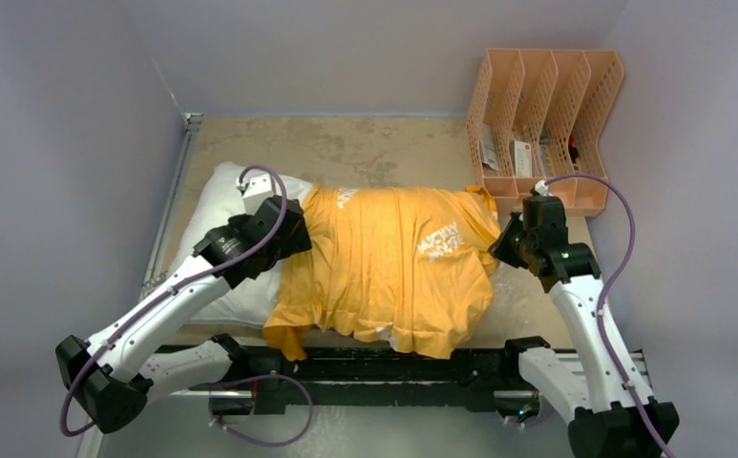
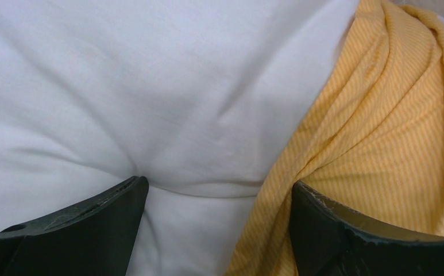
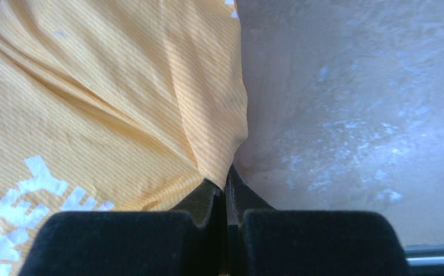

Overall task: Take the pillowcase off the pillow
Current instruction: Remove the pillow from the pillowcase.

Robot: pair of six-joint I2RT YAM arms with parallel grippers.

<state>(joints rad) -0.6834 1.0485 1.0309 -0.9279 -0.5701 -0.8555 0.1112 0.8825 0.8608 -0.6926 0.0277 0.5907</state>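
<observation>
Pillow [image 1: 217,205] is laid lengthwise across the table [image 1: 346,143]. Its left end is exposed; the rest is covered by the pillowcase [image 1: 389,267]. Left gripper [image 1: 296,234] is set on the pillow at the pillowcase's left edge, right gripper [image 1: 504,244] at its right edge. An organiser [image 1: 546,114] is stood behind, far right.

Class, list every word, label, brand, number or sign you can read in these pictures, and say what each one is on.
Nothing here can be read with certainty.
White lettering on the pillowcase, right part: creased and blurred, unreadable.
Smaller white print near its far left edge: too small to read.
Labels on items inside the peach organiser: too small to read.
</observation>
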